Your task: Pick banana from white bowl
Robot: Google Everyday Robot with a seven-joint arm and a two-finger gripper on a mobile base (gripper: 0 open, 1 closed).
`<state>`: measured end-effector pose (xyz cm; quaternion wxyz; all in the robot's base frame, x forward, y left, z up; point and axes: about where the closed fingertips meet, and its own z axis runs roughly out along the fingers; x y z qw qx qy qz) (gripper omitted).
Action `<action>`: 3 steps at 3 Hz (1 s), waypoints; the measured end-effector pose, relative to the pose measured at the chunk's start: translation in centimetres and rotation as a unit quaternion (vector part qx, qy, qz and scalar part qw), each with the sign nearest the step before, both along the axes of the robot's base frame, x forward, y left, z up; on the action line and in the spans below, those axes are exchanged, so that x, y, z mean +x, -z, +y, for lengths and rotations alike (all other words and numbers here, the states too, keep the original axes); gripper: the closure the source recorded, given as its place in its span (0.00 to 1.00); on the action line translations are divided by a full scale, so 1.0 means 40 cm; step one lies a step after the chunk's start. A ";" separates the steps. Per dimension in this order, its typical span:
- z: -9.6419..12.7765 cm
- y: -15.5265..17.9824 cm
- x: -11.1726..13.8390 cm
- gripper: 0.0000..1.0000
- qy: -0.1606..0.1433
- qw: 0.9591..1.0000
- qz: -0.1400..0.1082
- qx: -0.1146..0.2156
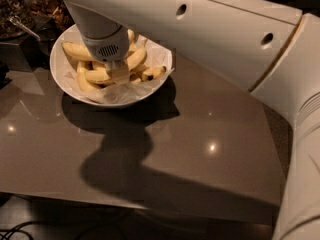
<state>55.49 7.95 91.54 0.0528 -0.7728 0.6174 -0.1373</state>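
- While gripper (118, 73) sits down in white bowl (67, 86) among bananas (76, 51), can't tell if it's gripping anything
- bowl's at far-left corner of glossy brown table (200, 134) w/ light glints
- dark snack containers (47, 6) behind it, cables (12, 231) below front edge

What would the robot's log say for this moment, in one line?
step: pick | hand: down in bowl, among bananas | lift: not yet
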 end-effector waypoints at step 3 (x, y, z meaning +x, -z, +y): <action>-0.008 -0.054 -0.012 1.00 0.007 0.999 -0.030 0.019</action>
